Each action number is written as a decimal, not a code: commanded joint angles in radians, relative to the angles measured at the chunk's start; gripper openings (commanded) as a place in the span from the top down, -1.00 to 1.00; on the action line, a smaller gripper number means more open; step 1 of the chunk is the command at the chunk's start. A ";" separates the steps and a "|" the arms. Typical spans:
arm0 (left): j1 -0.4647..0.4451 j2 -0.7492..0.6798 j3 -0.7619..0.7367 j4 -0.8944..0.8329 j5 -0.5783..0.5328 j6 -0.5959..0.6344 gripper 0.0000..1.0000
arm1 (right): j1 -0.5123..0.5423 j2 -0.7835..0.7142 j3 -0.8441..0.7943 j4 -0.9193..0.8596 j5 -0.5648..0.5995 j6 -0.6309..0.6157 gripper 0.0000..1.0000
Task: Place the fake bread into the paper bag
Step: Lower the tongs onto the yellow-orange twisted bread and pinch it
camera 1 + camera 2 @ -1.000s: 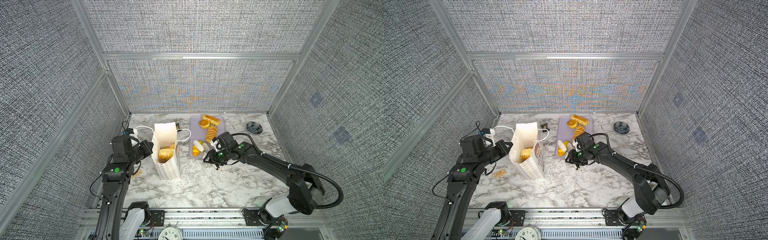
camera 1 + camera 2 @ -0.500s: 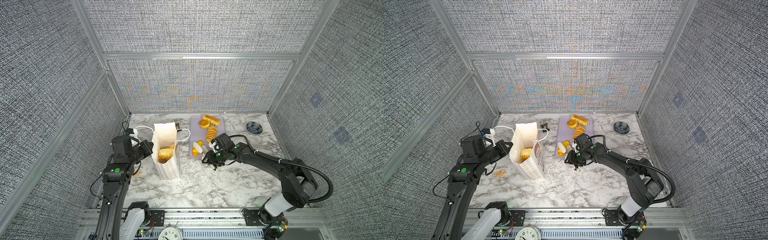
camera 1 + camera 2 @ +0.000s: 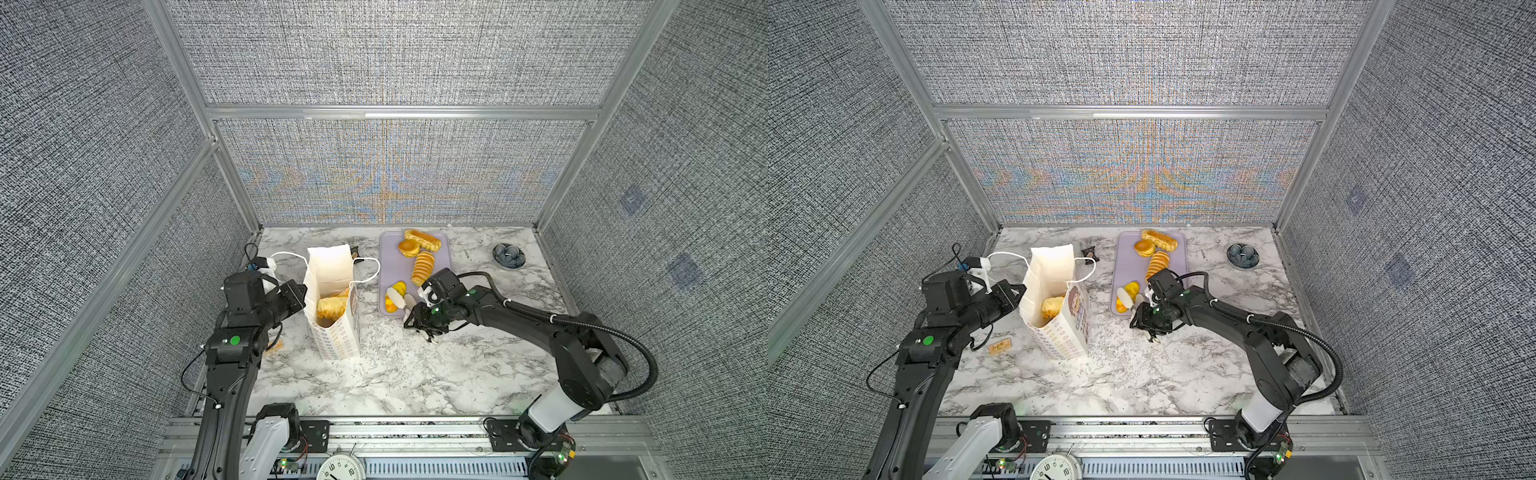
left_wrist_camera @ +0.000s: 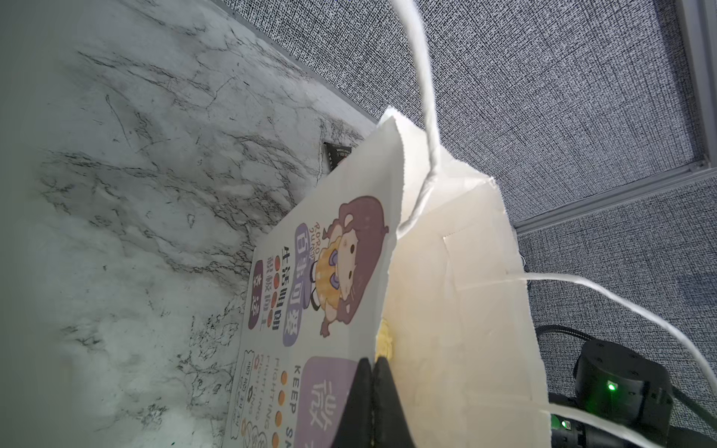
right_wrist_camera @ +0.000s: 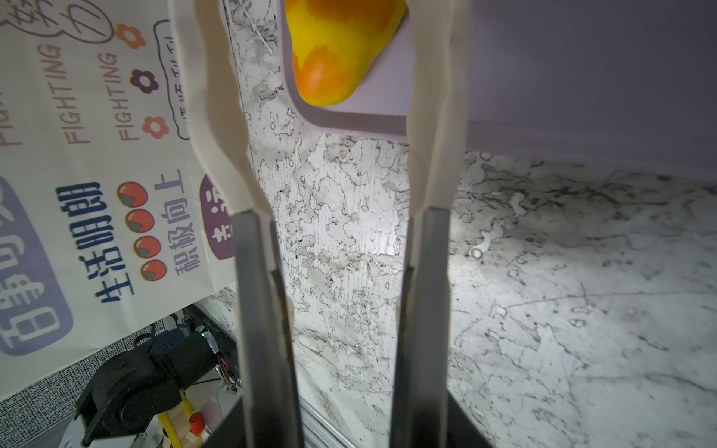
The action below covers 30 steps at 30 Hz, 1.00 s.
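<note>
The white paper bag [image 3: 334,336] [image 3: 1065,336] stands upright left of centre, with a golden loaf [image 3: 331,306] [image 3: 1052,305] inside. My left gripper [image 3: 305,291] [image 3: 1019,291] [image 4: 373,360] is shut on the bag's rim [image 4: 446,291]. On the lavender tray [image 3: 440,266] [image 3: 1177,266] lie a long loaf [image 3: 422,240], a round bun [image 3: 409,248], a ridged pastry [image 3: 422,268] and a yellow-orange bread [image 3: 395,296] [image 5: 341,50]. My right gripper [image 3: 401,300] [image 3: 1131,300] [image 5: 322,15] is open, its white fingers on either side of that yellow-orange bread at the tray's near corner.
A dark blue bowl [image 3: 508,254] [image 3: 1242,254] sits at the back right. Behind the bag lies a small dark packet [image 3: 354,252] [image 4: 336,153]. A small orange tag [image 3: 274,347] rests on the marble by my left arm. Grey walls close in three sides.
My right gripper has lowered slightly, toward the yellow-orange bread at the tray's near end. The left arm and the bag have not moved.
</note>
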<state>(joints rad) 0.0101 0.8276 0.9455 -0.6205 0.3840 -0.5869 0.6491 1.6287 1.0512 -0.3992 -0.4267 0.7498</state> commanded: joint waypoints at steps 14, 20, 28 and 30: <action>0.001 -0.003 -0.005 0.006 -0.002 0.013 1.00 | 0.001 0.031 -0.003 0.023 -0.014 0.003 0.03; 0.001 -0.003 -0.007 0.004 -0.007 0.015 1.00 | 0.000 0.049 0.002 0.022 -0.012 -0.001 0.04; 0.001 -0.001 -0.006 0.005 -0.006 0.016 1.00 | -0.005 0.068 0.005 0.033 -0.013 -0.001 0.06; 0.002 0.001 -0.006 0.006 -0.006 0.016 1.00 | -0.006 0.069 0.004 0.035 -0.012 0.002 0.08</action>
<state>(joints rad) 0.0101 0.8261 0.9421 -0.6159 0.3840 -0.5850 0.6456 1.6974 1.0477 -0.3824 -0.4335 0.7517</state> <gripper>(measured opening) 0.049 0.464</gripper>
